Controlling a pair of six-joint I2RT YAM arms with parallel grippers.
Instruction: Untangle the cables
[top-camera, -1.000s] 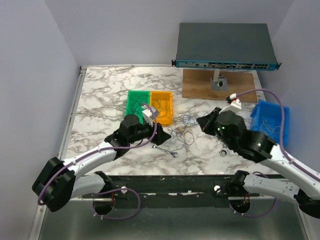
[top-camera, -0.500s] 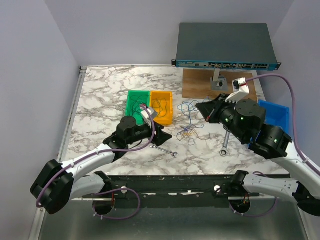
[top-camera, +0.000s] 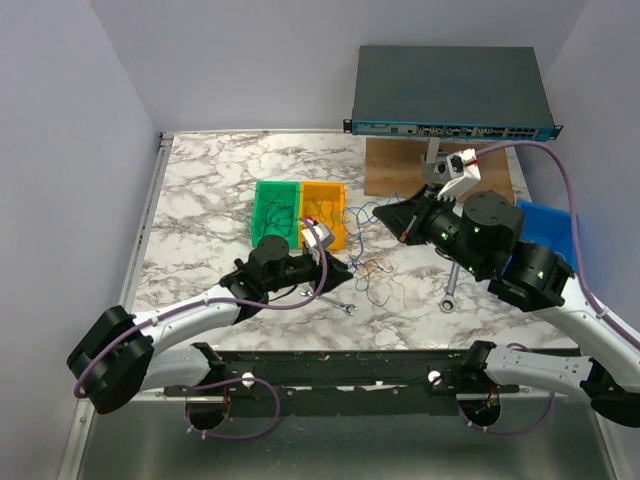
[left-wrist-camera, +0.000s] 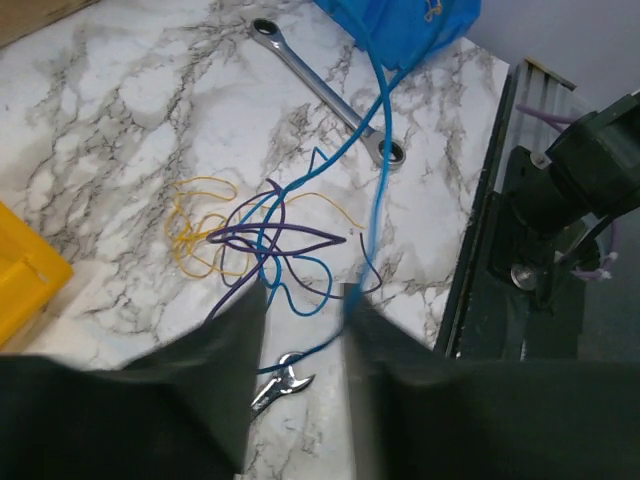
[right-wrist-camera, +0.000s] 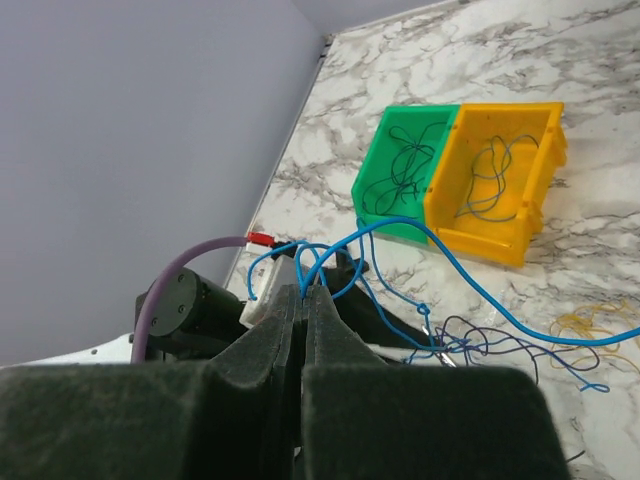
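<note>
Since a second ago the right claw (right-wrist-camera: 303, 295) has risen toward the back, clamped tight on blue strands of the cables (top-camera: 368, 262). Their tangle lies mid-way across the marble counter (top-camera: 200, 190). The left claw (left-wrist-camera: 305, 300) has slid up to it, still closing, gripping nothing clearly. The walls are lilac. A green bin (top-camera: 272, 205) and an orange bin (top-camera: 327, 212) hold wires, and a wrench (top-camera: 451, 288) lies nearby.

You have no text to read here: the front strip of the grey switch (top-camera: 450, 128) at one o'clock carries markings too small to make out.
</note>
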